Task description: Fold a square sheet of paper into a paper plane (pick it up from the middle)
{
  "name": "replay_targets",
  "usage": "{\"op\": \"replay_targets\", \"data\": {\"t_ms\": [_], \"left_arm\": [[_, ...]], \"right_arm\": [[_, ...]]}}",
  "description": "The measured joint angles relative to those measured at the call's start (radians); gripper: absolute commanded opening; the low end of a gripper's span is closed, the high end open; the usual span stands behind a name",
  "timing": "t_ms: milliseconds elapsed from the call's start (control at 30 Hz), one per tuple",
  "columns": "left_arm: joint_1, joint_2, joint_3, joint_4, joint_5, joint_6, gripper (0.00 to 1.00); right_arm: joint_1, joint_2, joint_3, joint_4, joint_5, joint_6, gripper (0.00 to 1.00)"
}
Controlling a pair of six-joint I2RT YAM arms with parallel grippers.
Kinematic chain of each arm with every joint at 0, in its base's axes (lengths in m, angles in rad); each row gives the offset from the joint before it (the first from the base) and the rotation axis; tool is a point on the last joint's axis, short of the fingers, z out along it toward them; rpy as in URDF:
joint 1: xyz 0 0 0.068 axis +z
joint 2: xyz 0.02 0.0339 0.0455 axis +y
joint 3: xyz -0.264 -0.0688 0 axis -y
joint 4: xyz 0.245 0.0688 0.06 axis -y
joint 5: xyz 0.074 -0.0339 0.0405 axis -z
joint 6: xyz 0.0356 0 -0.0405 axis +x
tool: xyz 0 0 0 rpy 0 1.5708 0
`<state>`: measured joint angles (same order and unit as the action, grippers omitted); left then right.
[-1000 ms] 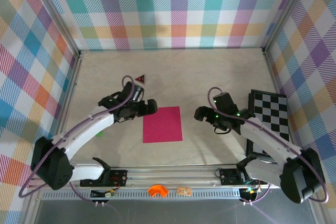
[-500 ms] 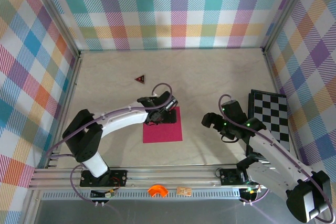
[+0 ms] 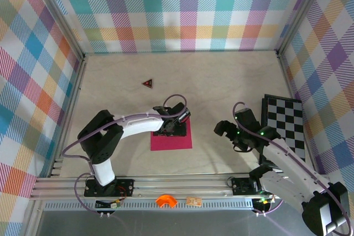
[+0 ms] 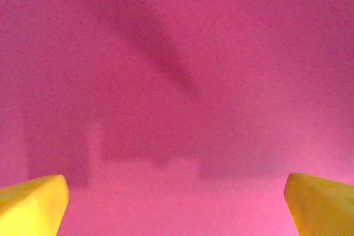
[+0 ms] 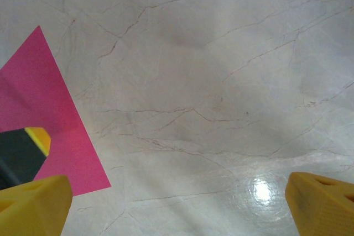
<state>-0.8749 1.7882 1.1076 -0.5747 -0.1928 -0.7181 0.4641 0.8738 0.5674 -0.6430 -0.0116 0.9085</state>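
A magenta square sheet of paper (image 3: 171, 142) lies flat on the pale marbled counter (image 3: 221, 81), near its front middle. The left claw (image 3: 172, 129), spread wide, hangs low over the sheet's far half. The right claw (image 5: 177, 203), also wide and empty, hovers over bare counter between the sheet and a checkerboard (image 3: 285, 122).

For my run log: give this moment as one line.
left end effector: open, low over flat square magenta-pink paper sheet | right end effector: open, over marbled table beside sheet | folds: none seen
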Motion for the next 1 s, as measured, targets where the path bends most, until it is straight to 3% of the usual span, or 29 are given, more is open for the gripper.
{"op": "replay_targets", "data": {"t_ms": [467,1000], "left_arm": [[0.011,0.074,0.133,-0.044,-0.076,-0.02,1.0],[0.041,0.104,0.115,-0.043,-0.034,-0.008,1.0]], "right_arm": [[0.0,0.022,-0.009,0.014,-0.078,-0.041,0.99],[0.0,0.097,-0.01,0.017,-0.125,-0.126,0.99]]}}
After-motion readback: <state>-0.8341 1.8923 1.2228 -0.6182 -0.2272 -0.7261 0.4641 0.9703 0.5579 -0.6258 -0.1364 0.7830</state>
